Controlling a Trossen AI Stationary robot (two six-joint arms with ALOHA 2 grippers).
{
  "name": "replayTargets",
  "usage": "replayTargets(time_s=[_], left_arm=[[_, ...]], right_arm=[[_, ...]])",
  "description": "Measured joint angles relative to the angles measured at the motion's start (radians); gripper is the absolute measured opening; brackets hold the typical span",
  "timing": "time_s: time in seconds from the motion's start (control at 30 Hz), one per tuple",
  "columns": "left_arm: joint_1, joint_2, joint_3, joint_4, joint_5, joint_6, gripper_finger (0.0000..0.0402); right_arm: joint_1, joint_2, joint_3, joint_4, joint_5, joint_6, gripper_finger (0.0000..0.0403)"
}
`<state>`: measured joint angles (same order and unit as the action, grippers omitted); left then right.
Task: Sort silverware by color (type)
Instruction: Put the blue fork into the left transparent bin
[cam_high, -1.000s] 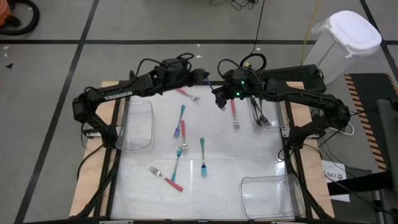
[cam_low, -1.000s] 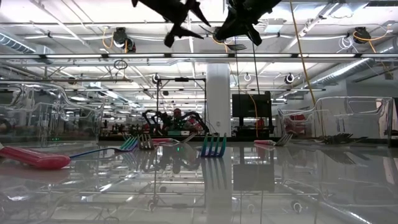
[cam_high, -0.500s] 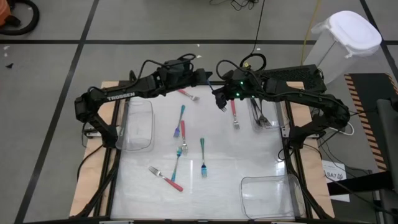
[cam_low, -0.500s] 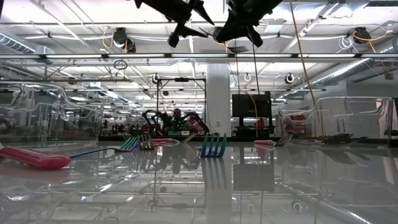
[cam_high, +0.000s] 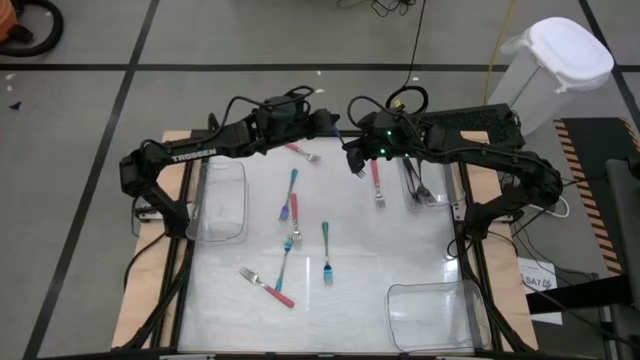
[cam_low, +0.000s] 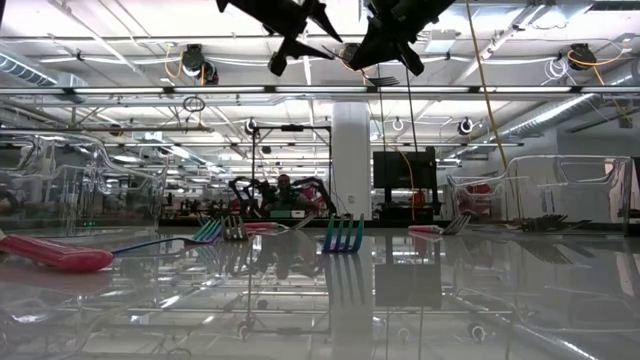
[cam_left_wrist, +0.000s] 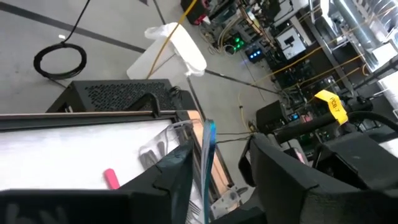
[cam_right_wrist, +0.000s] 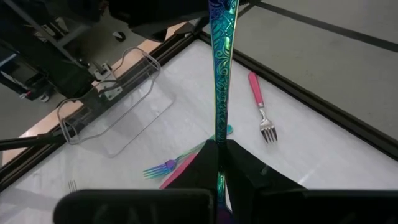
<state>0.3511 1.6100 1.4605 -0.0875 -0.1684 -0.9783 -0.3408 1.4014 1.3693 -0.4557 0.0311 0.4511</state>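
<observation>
Two arms raised above the far end of the desk (cam_high: 400, 260), apparently mid-handover of one fork. The right end effector (cam_right_wrist: 219, 163) is closed on an iridescent teal-blue fork (cam_right_wrist: 221, 68), whose long axis runs straight out from its fingertips toward the left arm. The left end effector (cam_left_wrist: 214, 165) stands part-open with the fork's slim blue shaft between its fingers (cam_left_wrist: 180, 171); whether they touch it cannot be told. The coming move turns on this: the shaft already lies in the left gap, so closing there should complete the transfer. The remaining forks (cam_high: 290, 215) lie flat on the desk, on the near side of both end effectors, with pink and teal handles mixed. The high view places both arms but shows only a little of the held fork; the wrist views show it closer. The low view shows fork tines (cam_low: 378, 75) high above the desk
</observation>
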Motion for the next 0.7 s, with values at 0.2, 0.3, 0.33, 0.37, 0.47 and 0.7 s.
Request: replayTargets(time_s=[0.2,0.3,0.33,0.37,0.47,0.7], left_arm=[[0.001,0.000,0.000,-0.004,0.000,0.000,0.0099],[0.001,0.000,0.000,-0.032,-0.002,-0.004,0.0076],[0.001,0.000,0.000,-0.041,-0.003,-0.004,0.0069],[0.001,0.000,0.000,-0.047,-0.004,-0.004,0.0062],[0.000,0.000,0.000,-0.050,-0.004,-0.006,0.0045],[0.000,0.000,0.000,-0.043,-0.004,-0.015,0.0039]], right_arm=[[0.000,0.000,0.000,0.000,0.003,-0.010,0.0008],[0.000,0.000,0.000,-0.002,0.019,-0.011,0.0008],[0.000,0.000,0.000,-0.004,0.022,-0.011,0.0008],[0.000,0.000,0.000,-0.005,0.024,-0.011,0.0008],[0.000,0.000,0.000,-0.005,0.025,-0.018,0.0008],[0.000,0.000,0.000,-0.005,0.024,-0.018,0.0008]])
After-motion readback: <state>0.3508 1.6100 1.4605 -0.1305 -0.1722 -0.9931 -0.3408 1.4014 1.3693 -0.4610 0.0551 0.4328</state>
